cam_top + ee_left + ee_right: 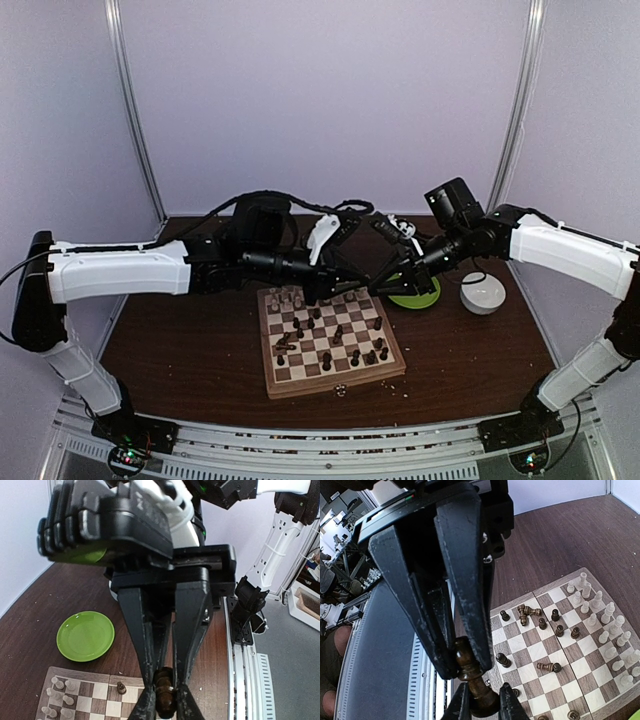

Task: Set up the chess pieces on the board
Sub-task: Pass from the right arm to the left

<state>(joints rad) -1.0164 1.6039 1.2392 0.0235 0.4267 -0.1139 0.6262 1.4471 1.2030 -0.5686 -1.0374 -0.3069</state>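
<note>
One dark brown chess piece (472, 677) hangs above the far edge of the board (300, 380), held from both ends. My left gripper is shut on its upper part. My right gripper is shut on its base, and that gripper's fingertips (459, 706) show at the bottom of the right wrist view. In the top view the left gripper (325, 290) and right gripper (378, 283) meet over the board's far side. Pale pieces (288, 298) stand at the far left corner. Dark pieces (350, 345) are scattered on the squares, some lying (527, 612) on their sides.
A round green plate (415, 293) sits just right of the board's far corner, with a white bowl (483, 293) to its right. The arms' rail (320, 440) runs along the near table edge. A lone dark piece (121, 687) stands near the board edge.
</note>
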